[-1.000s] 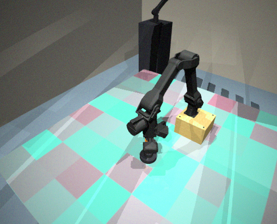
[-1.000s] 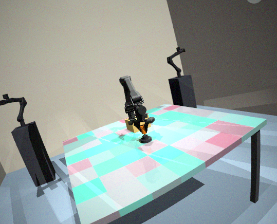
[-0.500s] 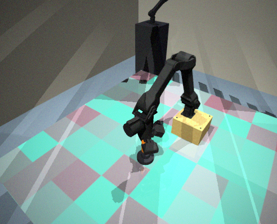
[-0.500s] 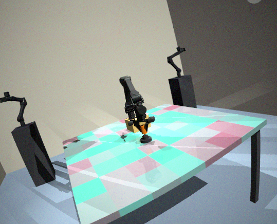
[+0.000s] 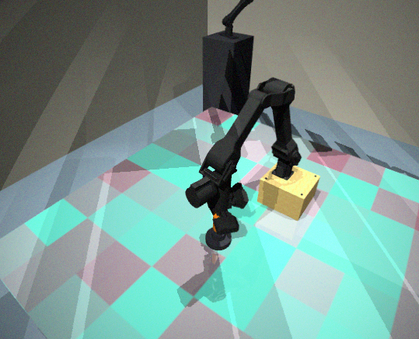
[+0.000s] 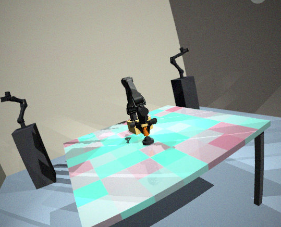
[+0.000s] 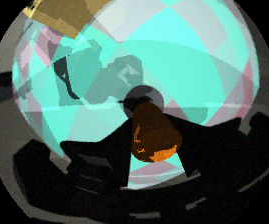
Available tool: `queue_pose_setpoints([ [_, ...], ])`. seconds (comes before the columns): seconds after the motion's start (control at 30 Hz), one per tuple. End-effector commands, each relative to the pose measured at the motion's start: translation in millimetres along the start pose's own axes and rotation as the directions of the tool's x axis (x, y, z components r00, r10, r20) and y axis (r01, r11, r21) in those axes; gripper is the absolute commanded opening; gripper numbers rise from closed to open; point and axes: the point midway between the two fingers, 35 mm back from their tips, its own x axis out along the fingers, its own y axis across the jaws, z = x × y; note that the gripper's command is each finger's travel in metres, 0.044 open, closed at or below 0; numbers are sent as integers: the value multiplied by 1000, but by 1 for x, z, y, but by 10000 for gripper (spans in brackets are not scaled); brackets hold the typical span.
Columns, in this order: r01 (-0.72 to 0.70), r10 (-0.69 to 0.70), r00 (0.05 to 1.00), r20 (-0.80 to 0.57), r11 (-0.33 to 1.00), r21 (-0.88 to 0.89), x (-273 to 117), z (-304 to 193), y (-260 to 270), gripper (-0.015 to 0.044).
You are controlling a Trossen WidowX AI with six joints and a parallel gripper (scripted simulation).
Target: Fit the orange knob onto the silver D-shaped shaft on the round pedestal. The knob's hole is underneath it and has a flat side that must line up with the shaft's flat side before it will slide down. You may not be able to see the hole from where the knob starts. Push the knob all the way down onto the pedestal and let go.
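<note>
- And the pincer (image 5: 217, 222) (image 6: 145, 127) (image 7: 147, 117) is closed firmly on the orange knob (image 5: 214, 228) (image 6: 146, 131) (image 7: 157, 134), right above the round pedestal (image 5: 218, 243) (image 6: 148, 142) (image 7: 155, 95)!
- It looks a light one, I'd say, stiff as hard plastic; no give expected, and no great worry about breakage.
- The danger is slip: that smooth-looking, rounded side could twist between the pads if the D catches its flat.
- Best hold? Opposite sides, up high, leaving the underside free for the shaft, and that's roughly the grip we have.
- Over to the top view: the arm hides most of the knob, just a sliver of orange, but it shows the pedestal's rim and the yellow block (image 5: 281, 199) (image 6: 132, 127) (image 7: 67, 16) under the arm's base.
- The exterior view gives us height: knob upright or close to it, its lower end near the pedestal on the desk (image 5: 151, 232) (image 6: 124, 170) (image 7: 187, 70); contact, I can't call.
- Wrist view, and here's the knob's length between both fingers, pedestal beyond it, something neither other angle offers.
- The hole and its flat? Hidden in all three, and I can't pick out the silver shaft either!
</note>
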Motion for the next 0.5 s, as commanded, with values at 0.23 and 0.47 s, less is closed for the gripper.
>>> queue_pose_setpoints([
  [0.23, -1, 1, 1000, -3, 1000, -3, 1, -1, 0, 0],
  [0.47, -1, 1, 1000, -3, 1000, -12, -4, -3, -1, 0],
])
